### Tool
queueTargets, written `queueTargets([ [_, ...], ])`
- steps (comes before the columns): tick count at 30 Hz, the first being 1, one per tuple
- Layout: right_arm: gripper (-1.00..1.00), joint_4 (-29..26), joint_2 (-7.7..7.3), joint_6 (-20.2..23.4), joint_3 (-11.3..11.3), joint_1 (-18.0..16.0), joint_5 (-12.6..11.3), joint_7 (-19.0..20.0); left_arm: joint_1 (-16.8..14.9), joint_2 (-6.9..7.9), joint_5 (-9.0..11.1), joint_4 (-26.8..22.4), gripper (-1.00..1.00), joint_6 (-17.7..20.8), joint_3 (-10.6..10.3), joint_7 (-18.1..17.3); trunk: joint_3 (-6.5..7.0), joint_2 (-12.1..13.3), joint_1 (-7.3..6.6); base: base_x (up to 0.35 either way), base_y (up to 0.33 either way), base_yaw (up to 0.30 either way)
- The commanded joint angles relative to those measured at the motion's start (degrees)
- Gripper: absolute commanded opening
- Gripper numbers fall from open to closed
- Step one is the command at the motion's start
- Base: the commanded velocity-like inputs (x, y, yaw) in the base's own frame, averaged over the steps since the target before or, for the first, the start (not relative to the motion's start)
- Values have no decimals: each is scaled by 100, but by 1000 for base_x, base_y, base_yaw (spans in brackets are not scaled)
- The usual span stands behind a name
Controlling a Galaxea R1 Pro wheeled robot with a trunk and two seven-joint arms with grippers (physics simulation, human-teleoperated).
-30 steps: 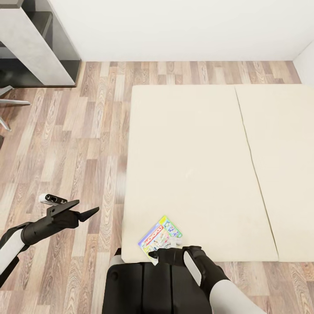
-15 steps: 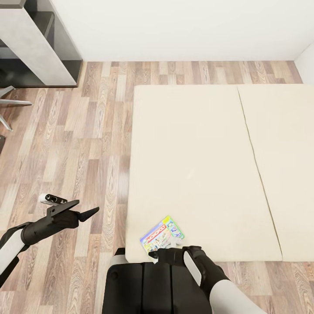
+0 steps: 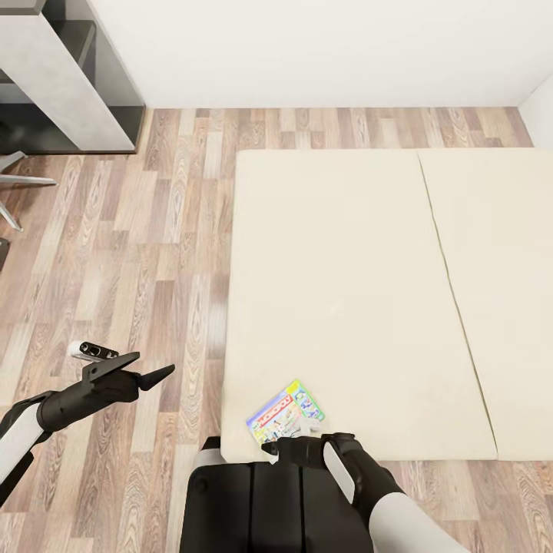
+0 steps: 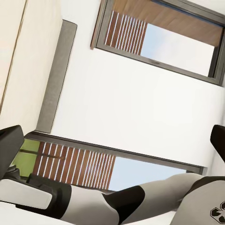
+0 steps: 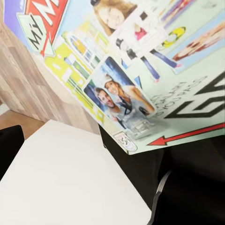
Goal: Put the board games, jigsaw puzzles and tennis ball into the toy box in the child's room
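Observation:
The Monopoly board game (image 3: 286,412) lies on the near left corner of the cream bed (image 3: 346,269), one corner at the mattress edge. My right gripper (image 3: 272,446) is right at that corner. In the right wrist view the printed lid (image 5: 140,70) is very close, and one black finger (image 5: 9,147) stands far out to the side, so the jaws are apart. My left gripper (image 3: 156,362) hangs open over the wooden floor, left of the bed, holding nothing. The toy box, jigsaw puzzles and tennis ball are out of view.
An end of the pale grey table (image 3: 54,69) with its dark frame stands at the far left by the white wall. Chair legs (image 3: 15,184) reach in at the left edge. Wooden floor (image 3: 153,253) lies between table and bed. My dark base (image 3: 253,507) is at the bed's near edge.
The whole picture slid slightly right early on, so the camera moved. Both arms and the Monopoly box keep their places.

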Motion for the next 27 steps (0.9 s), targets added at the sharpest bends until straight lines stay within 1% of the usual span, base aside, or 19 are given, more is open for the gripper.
queueTargets([
  [1, 100, -7, 0, 34, 2, -1, -33, -8, -3, 6, 20, 2, 100, 27, -12, -12, -6, -9, 3, 0, 0, 0],
  [22, 100, -23, 0, 62, -6, -4, -39, -23, -3, 6, 20, 2, 100, 27, -12, -12, -6, -9, 3, 0, 0, 0],
  [27, 100, -45, 0, 103, -14, -3, -39, -96, -3, 11, 24, 2, 100, 27, -12, -12, -6, -9, 3, 0, 0, 0],
])
